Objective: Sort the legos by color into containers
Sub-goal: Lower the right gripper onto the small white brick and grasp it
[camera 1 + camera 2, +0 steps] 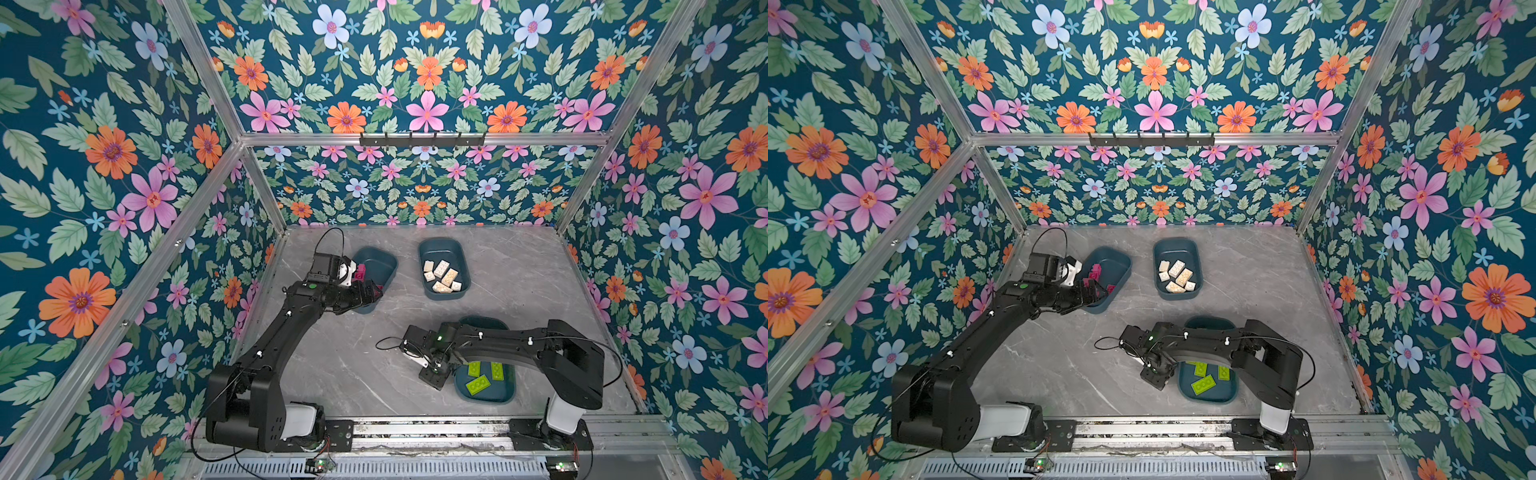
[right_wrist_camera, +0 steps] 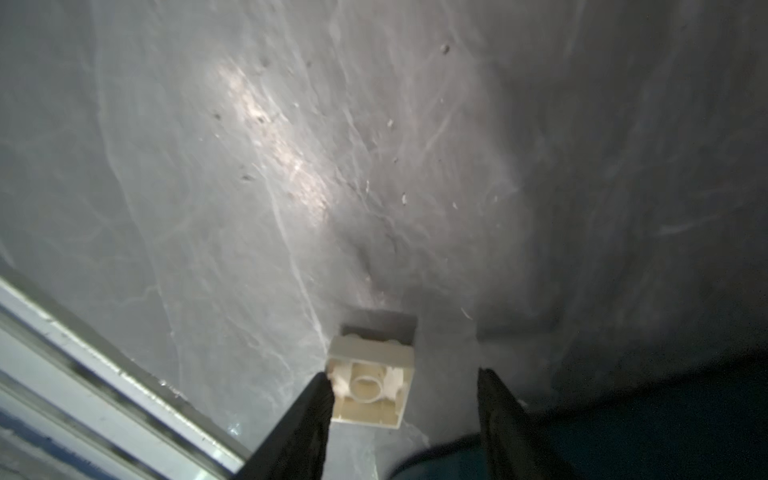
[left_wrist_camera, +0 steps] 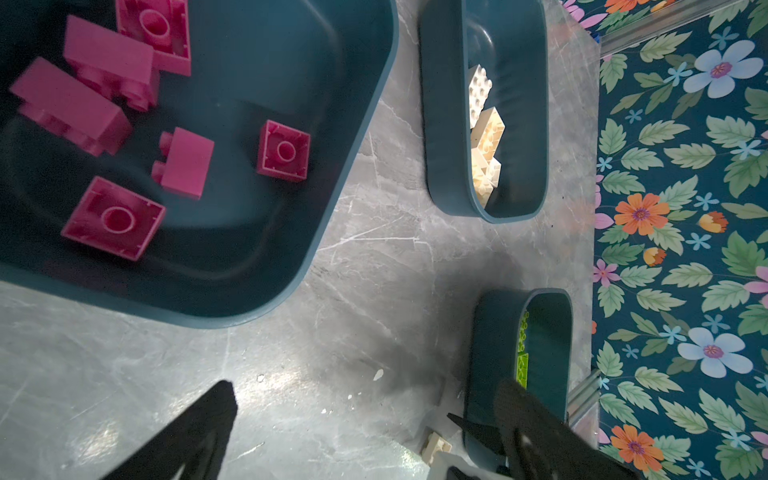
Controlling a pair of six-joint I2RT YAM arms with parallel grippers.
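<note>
- Plainly, the left gripper (image 3: 365, 436) hung with its jaws wide apart and nothing between them, by the near end of the pink tub (image 1: 380, 266) at centre-left of both top views.
- Six pink bricks (image 3: 284, 151) lay loose in that tub in the left wrist view, several hollow side up.
- The cream tub (image 1: 442, 249) stood at the upper centre of the table (image 1: 332, 353) and held a cluster of cream bricks (image 1: 442, 276).
- The green tub (image 1: 505, 390) sat at the lower right of the table, partly under the right arm, with three green bricks (image 1: 478, 384) showing.
- The right gripper (image 2: 405, 399) was low at the table, just left of the green tub in both top views.
- Its jaws stood apart on either side of a lone cream brick (image 2: 370, 382), not clamped on it.
- That brick lay hollow side up on the table; one finger (image 2: 311, 407) touched its edge and the other stood clear.
- In both top views the gripper hid that brick.
</note>
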